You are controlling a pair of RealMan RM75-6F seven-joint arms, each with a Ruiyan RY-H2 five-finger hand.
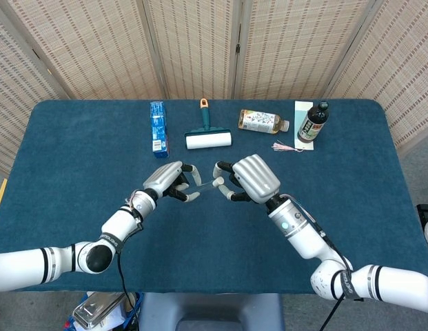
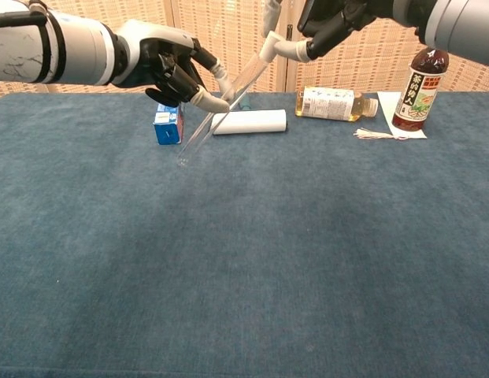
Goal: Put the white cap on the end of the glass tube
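Observation:
My left hand (image 1: 170, 182) (image 2: 167, 66) pinches a clear glass tube (image 2: 214, 118) above the table. The tube slants, its lower end toward the table and its upper end toward my right hand. In the head view the tube (image 1: 202, 184) shows as a thin line between the two hands. My right hand (image 1: 249, 178) (image 2: 332, 17) holds the white cap (image 2: 268, 47) (image 1: 217, 183) in its fingertips. The cap sits right at the tube's upper end; whether it is seated over the end I cannot tell.
Along the table's far side lie a blue box (image 1: 157, 127), a lint roller (image 1: 208, 139) with a teal handle, a pale drink bottle on its side (image 1: 263, 122), and a dark bottle (image 1: 313, 123) standing on white paper. A folding screen stands behind the blue table (image 1: 76, 172).

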